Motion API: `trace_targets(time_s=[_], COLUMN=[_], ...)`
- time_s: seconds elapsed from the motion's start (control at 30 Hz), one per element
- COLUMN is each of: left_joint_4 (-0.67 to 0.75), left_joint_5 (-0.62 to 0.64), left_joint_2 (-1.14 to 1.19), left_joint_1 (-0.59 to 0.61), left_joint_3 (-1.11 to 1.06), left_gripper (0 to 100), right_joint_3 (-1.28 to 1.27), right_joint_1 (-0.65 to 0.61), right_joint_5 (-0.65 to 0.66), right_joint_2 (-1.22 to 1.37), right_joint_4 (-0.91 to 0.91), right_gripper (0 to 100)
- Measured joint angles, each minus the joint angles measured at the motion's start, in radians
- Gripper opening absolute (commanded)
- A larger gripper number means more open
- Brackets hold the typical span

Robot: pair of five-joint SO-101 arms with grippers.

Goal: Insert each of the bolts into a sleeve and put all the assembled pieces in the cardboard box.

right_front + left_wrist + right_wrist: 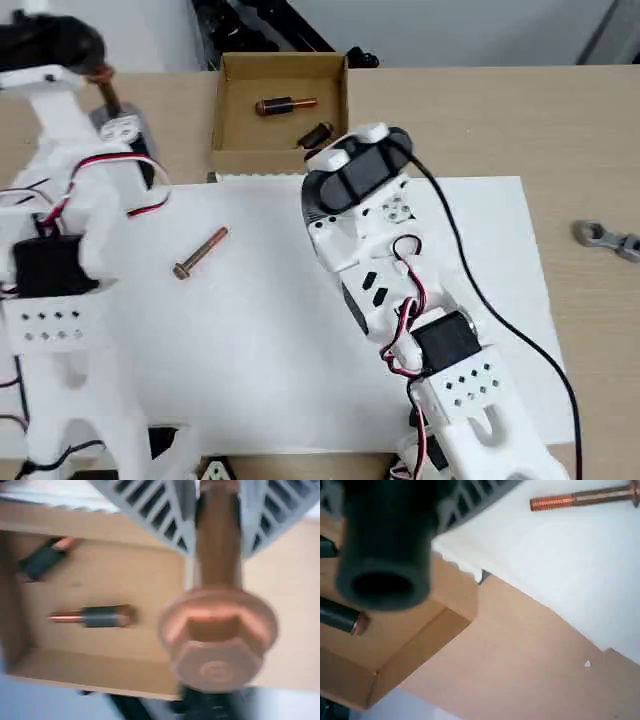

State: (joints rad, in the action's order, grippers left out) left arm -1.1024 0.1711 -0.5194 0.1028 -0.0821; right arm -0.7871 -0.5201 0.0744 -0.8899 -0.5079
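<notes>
My left gripper is shut on a copper bolt, held up left of the cardboard box with its flanged head uppermost. My right gripper is shut on a black sleeve, held at the box's near right corner; its open bore faces the right wrist camera. Two assembled pieces lie in the box: one in the middle, one near the front right. A loose copper bolt lies on the white sheet.
The right arm's white body stretches across the middle of the sheet. A metal wrench lies on the wooden table at the far right. Dark equipment stands behind the box.
</notes>
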Motion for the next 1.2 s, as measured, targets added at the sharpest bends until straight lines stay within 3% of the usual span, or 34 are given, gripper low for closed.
trace_targets(time_s=[0.17, 0.33, 0.73, 0.93, 1.2], left_joint_4=[0.012, 0.003, -0.319, -0.318, -0.153], left_joint_5=[0.006, 0.006, 0.029, 0.072, 0.097], left_joint_2=[0.0, 0.0, -0.009, -0.216, -0.606], left_joint_1=[-0.052, -0.06, -0.19, -0.304, -0.361], left_joint_3=[0.0, 0.0, 0.153, 0.124, -0.241], left_gripper=[1, 1, 1, 1, 1], right_joint_3=[0.072, 0.058, -0.086, -0.112, -0.21], right_joint_1=[-0.008, -0.107, -0.233, -0.334, -0.318], right_joint_5=[0.026, 0.026, 0.026, 0.029, 0.029], right_joint_2=[0.003, 0.003, 0.005, -0.025, -0.233], right_joint_4=[-0.075, -0.117, -0.003, 0.032, 0.041], right_gripper=[0.3, 0.2, 0.3, 0.3, 0.3])
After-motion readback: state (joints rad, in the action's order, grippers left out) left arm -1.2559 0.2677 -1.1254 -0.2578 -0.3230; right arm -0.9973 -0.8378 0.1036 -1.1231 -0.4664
